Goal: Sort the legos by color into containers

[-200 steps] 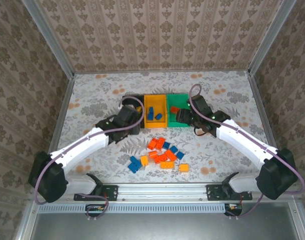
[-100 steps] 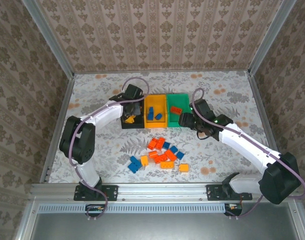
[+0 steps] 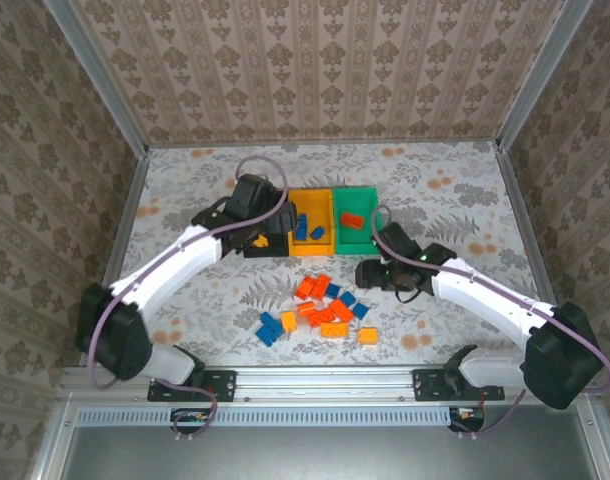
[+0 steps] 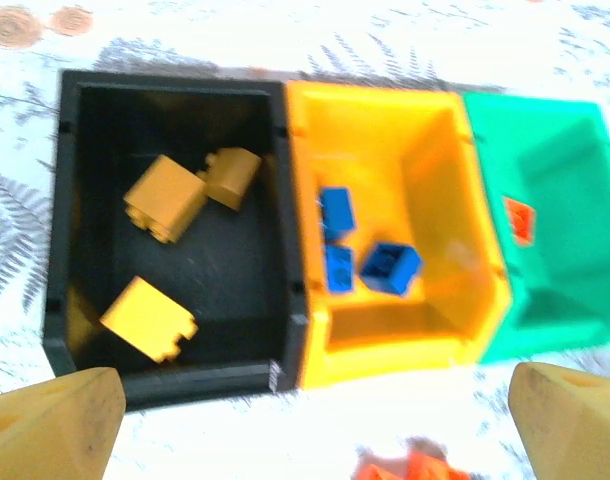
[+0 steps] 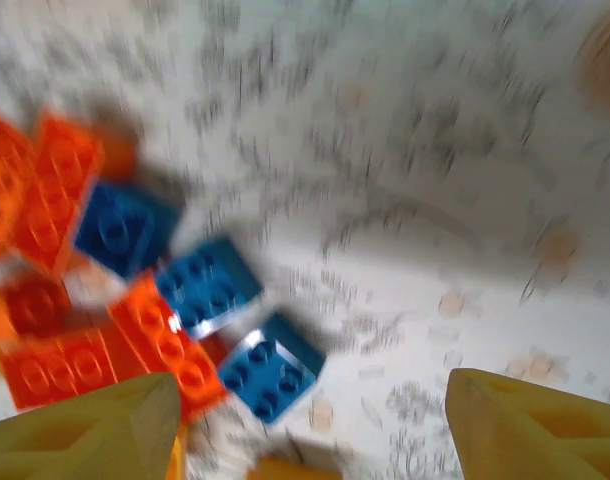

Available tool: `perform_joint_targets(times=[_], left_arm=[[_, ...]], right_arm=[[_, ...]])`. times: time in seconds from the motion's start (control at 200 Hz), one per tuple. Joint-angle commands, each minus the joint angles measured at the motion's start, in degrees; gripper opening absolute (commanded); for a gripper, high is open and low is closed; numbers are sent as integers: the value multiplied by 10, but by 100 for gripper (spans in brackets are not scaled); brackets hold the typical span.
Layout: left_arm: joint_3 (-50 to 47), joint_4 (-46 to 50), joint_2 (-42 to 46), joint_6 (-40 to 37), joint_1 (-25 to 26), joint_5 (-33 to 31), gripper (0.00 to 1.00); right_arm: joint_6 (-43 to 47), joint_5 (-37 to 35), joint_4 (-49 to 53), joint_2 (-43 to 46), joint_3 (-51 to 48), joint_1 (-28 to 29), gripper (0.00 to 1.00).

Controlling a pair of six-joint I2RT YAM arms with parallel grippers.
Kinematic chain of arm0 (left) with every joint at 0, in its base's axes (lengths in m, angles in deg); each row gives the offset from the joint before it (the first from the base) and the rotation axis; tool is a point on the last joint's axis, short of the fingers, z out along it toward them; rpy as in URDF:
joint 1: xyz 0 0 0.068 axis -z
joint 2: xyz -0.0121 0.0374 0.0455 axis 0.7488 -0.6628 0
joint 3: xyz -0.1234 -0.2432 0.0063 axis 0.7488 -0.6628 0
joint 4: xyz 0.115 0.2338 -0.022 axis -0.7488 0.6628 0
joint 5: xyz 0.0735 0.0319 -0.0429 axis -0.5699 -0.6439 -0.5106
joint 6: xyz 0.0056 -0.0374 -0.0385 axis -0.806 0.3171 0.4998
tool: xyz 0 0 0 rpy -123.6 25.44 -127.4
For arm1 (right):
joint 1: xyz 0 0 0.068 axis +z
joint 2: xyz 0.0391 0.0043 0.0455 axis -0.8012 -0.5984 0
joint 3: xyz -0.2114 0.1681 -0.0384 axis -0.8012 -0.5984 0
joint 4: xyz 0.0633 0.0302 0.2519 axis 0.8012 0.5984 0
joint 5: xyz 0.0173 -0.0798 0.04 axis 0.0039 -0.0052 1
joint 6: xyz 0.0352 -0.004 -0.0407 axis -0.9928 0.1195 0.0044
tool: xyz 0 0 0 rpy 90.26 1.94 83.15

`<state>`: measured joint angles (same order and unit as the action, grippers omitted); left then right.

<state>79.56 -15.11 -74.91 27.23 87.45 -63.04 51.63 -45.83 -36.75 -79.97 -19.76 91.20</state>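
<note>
Three yellow-orange legos sit in black bin (blue ones in yellow bin); L fingers spread empty, R fingers spread over loose pile.

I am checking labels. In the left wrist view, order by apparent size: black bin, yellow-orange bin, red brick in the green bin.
1. black bin
2. yellow-orange bin, nearly alike, so this order is unsure
3. red brick, clearly smallest

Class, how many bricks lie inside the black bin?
3 in the black bin, by the left wrist view: a larger brick beside a smaller brick near the upper wall, a third brick alone by the lower wall. None seems hidden.
</note>
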Motion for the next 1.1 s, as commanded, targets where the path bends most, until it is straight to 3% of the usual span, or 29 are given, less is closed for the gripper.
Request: perform_joint_targets(times=[0.0,0.195,0.395,0.525,0.65,0.82,0.965,1.09], left_arm=[[-54,10,39,28,26,8,100],[-127,13,96,65,43,9,100],[-147,34,108,75,44,7,100],[-154,39,116,79,44,0,100],[-157,45,123,81,45,-6,100],[-164,53,133,85,45,-16,100],[-180,74,161,95,45,-37,100],[-196,102,199,108,44,-57,100]], right_arm=[[-8,36,36,12,-26,45,73],[-39,11,43,-29,-30,149,81],[-67,-22,36,-64,-44,167,77],[-72,-38,43,-77,-51,167,69],[-80,-48,48,-78,-62,167,54],[-83,-70,67,-28,-59,165,40],[-36,-75,92,22,4,142,37],[18,-65,79,-25,109,129,37]])
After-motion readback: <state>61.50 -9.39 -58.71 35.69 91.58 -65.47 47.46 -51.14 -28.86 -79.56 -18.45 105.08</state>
